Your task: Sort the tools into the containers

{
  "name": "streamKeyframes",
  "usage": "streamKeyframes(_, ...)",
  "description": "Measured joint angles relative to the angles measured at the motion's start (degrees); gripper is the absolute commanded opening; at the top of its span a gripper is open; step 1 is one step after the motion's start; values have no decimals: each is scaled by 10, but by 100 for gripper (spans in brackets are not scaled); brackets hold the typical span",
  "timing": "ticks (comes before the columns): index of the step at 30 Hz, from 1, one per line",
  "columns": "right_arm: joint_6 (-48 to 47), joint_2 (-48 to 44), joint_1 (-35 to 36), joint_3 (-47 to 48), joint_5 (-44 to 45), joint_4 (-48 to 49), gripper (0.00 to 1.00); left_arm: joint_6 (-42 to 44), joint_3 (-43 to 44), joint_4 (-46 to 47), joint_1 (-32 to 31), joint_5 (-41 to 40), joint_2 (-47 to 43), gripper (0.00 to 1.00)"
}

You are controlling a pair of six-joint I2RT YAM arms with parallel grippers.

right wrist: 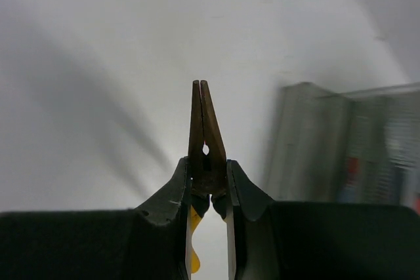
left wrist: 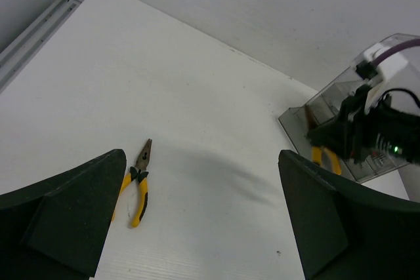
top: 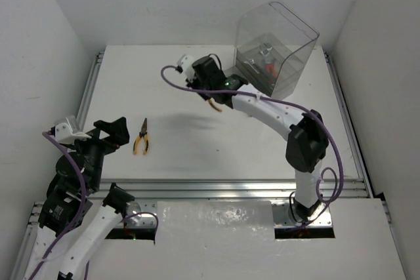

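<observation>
My right gripper [top: 209,96] is shut on yellow-handled pliers [right wrist: 205,137] and holds them above the table, left of the clear box [top: 275,47]. The pliers' nose sticks out past my fingertips; their handles hang below the gripper [top: 214,105]. Second yellow-handled pliers [top: 141,137] lie flat on the table at the left and show in the left wrist view [left wrist: 138,185]. My left gripper [top: 113,132] is open and empty, just left of them. The box holds trays with a silver wrench [top: 257,57] and a red-handled tool [top: 270,68].
White walls stand close on both sides. An aluminium rail [top: 88,93] runs along the table's left edge and another along the front [top: 230,188]. The box also shows blurred at the right of the right wrist view [right wrist: 354,142].
</observation>
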Motion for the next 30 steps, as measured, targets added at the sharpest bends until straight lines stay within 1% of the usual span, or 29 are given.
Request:
streamKeyframes(4, -74, 29, -57, 25, 127, 64, 0, 0, 0, 0, 0, -1, 0, 100)
streamKeyframes(6, -128, 58, -84, 25, 198, 120, 0, 0, 0, 0, 0, -1, 0, 100)
streamKeyframes(8, -175, 84, -97, 17, 248, 166, 0, 0, 0, 0, 0, -1, 0, 100)
streamKeyframes(11, -242, 127, -101, 8, 304, 226, 0, 0, 0, 0, 0, -1, 0, 100)
streamKeyframes(15, -288, 177, -99, 7, 331, 263, 1, 0, 0, 0, 0, -1, 1, 100)
streamKeyframes(17, -290, 192, -99, 7, 334, 261, 10, 0, 0, 0, 0, -1, 3, 100)
streamKeyframes(18, -289, 197, -100, 7, 336, 258, 20, 0, 0, 0, 0, -1, 4, 100)
streamKeyframes(19, -286, 203, -101, 7, 337, 254, 43, 0, 0, 0, 0, -1, 5, 100)
streamKeyframes(20, -284, 209, -102, 7, 337, 244, 43, 0, 0, 0, 0, -1, 7, 100)
streamKeyframes(21, -274, 214, -103, 12, 337, 228, 58, 0, 0, 0, 0, -1, 9, 100)
streamKeyframes(24, -241, 227, -104, 45, 334, 161, 67, 0, 0, 0, 0, -1, 21, 100)
streamKeyframes(26, -217, 230, -105, 78, 329, 112, 69, 0, 2, -1, 0, 0, 42, 100)
streamKeyframes(29, -175, 229, -106, 135, 317, 46, 74, -8, 17, -12, 0, 3, 111, 100)
streamKeyframes(30, -163, 228, -106, 148, 312, 31, 78, -13, 24, -15, 0, 8, 136, 100)
